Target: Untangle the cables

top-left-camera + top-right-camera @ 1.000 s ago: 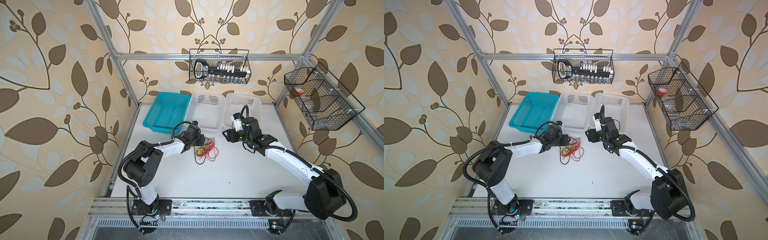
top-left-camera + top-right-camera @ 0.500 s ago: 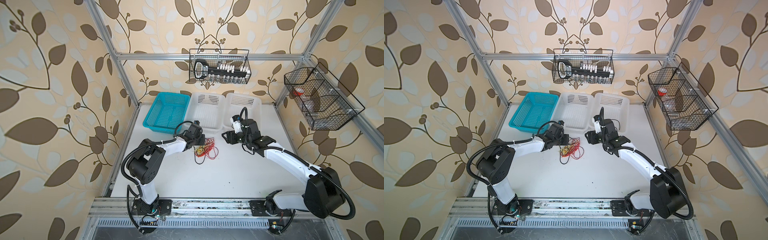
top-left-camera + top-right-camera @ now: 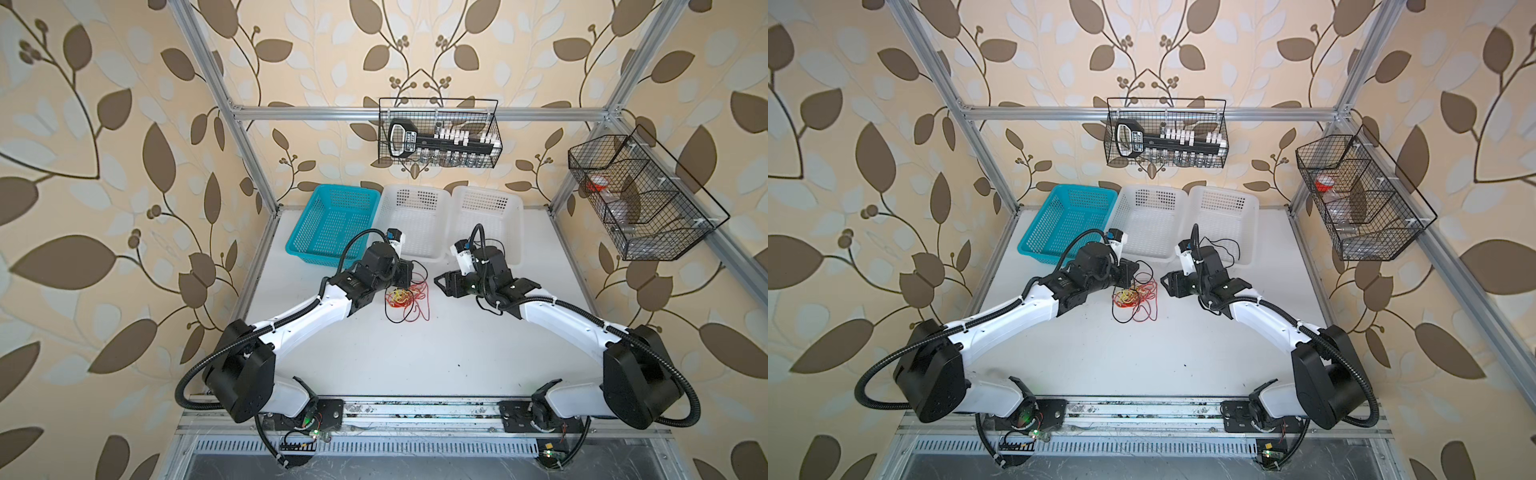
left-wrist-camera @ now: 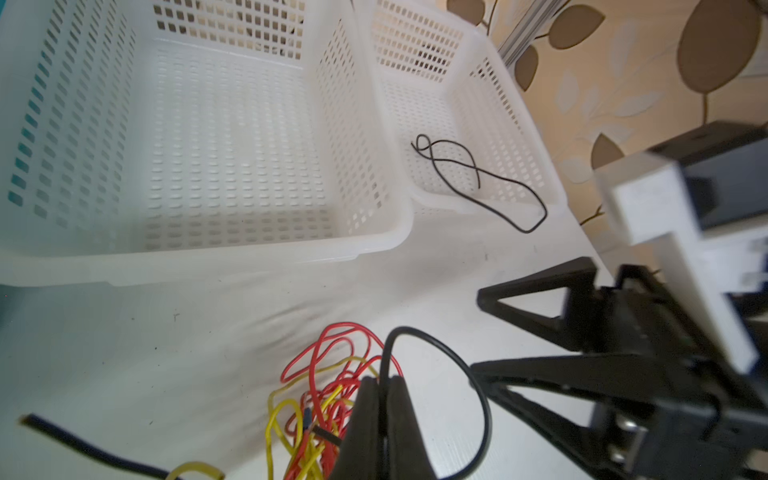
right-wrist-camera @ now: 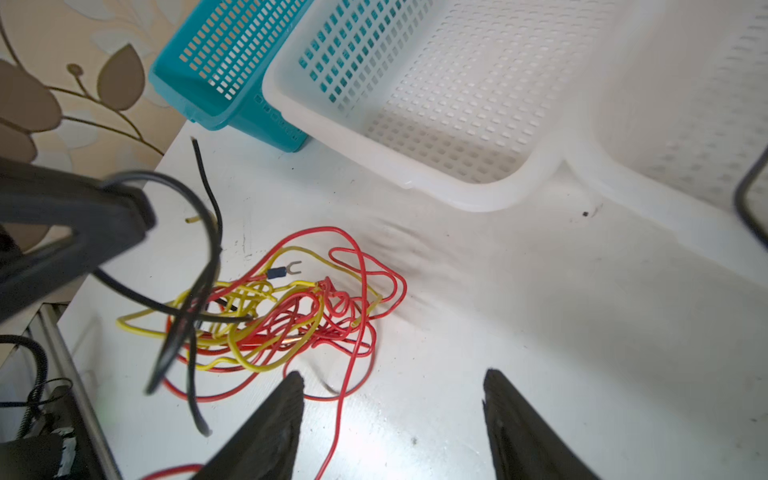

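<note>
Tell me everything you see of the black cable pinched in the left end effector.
The black cable is thin, smooth and flexible. The left end effector, jaws shut, pinches it; from there it rises in one open loop, then droops across the red and yellow tangle on the white table. Its ends cannot be traced.

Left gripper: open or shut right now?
Shut: the left gripper pinches a black cable; in the left wrist view its fingers meet.

Both top views bright, even, diffuse; faint soft shadows on table. Wide-angle stretch toward 3 and 9 o'clock edges. Wrist views softer: white basket washed out, left hand and black cable blurred close to lens.
</note>
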Controlling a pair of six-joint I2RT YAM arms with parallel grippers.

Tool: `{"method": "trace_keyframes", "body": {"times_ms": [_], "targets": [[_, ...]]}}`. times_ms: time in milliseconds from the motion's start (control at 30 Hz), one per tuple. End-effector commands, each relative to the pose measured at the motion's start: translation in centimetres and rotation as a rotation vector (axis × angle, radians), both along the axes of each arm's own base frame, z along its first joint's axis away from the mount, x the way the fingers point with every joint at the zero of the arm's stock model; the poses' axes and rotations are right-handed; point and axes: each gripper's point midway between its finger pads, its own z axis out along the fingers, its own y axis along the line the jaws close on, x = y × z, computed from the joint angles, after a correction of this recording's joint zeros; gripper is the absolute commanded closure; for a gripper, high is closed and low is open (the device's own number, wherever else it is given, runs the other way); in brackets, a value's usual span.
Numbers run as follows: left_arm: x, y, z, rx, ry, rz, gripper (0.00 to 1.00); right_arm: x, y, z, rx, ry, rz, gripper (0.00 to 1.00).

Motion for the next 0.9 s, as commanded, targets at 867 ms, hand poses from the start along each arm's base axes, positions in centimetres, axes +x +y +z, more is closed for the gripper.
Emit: {"method": "trace_keyframes", "body": {"times_ms": [867], "targets": [[-4.2, -2.0, 9.0, -0.26, -0.147, -0.215, 1.0, -4.0, 7.6, 3.0, 0.076, -0.155, 0.249, 0.3]]}}
